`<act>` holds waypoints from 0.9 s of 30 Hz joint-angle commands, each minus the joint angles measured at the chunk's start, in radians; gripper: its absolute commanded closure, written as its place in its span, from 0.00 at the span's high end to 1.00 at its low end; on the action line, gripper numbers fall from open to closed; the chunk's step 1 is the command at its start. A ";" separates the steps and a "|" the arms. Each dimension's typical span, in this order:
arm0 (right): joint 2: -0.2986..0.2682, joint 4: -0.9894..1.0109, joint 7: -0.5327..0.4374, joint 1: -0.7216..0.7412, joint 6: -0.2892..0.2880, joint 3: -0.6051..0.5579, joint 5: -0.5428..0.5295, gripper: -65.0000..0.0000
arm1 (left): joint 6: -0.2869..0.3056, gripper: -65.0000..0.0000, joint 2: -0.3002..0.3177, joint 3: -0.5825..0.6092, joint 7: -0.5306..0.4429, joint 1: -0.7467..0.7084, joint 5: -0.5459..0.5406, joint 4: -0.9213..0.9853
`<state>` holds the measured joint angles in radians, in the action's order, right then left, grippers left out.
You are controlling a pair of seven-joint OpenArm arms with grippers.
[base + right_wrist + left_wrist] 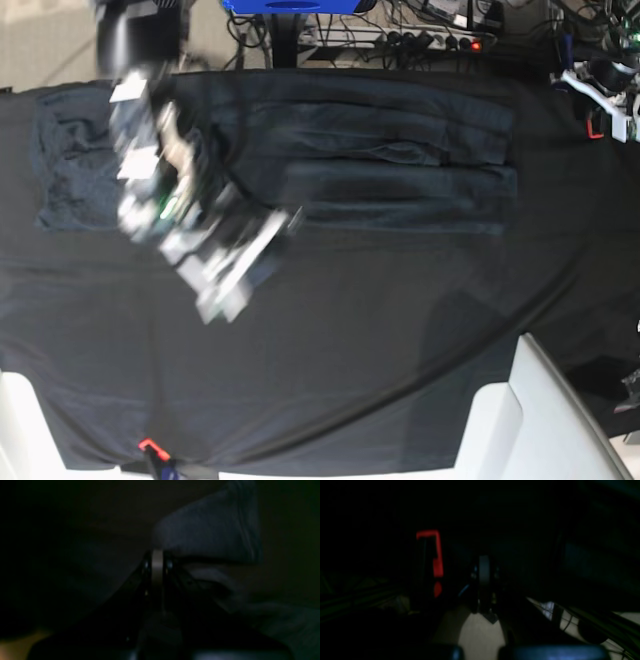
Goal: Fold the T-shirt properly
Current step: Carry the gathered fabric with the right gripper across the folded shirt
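The dark slate-grey T-shirt lies spread along the far side of the black tablecloth, with one part reaching to the far left. My right arm shows blurred over the shirt's left half. In the right wrist view my right gripper is shut, and a raised fold of the T-shirt bunches right at its tips. In the left wrist view my left gripper is shut with nothing in it, over the cloth by the table's far right corner near a red-lit part. The base view shows that arm at the far right edge.
White furniture stands at the front right and front left corners. A power strip and cables run behind the table. A red clamp sits on the front edge.
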<state>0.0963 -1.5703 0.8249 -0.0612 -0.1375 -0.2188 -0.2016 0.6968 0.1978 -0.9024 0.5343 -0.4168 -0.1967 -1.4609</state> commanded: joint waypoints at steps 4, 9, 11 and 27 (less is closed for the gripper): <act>0.004 -0.114 -0.022 -0.067 -0.003 -0.141 -0.012 0.00 | 0.001 0.00 0.018 -0.005 -0.019 0.008 -0.016 0.024; 0.004 -0.126 -0.023 -0.091 -0.003 -0.284 -0.012 0.00 | 0.001 0.00 0.018 -0.005 -0.019 0.016 -0.014 0.056; 0.004 -0.126 -0.023 -0.084 -0.003 -0.325 -0.011 0.00 | 0.001 0.00 0.018 -0.005 -0.019 0.016 -0.016 0.056; 0.000 0.051 -0.022 0.044 -0.003 -0.580 -0.011 0.00 | 0.001 0.00 0.024 -0.005 -0.023 0.017 -0.010 0.056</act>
<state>0.0837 -1.5055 0.8165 -0.0277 -0.1383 -0.7998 -0.2043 0.6964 0.2043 -0.9009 0.5308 -0.3965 -0.1947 -1.3907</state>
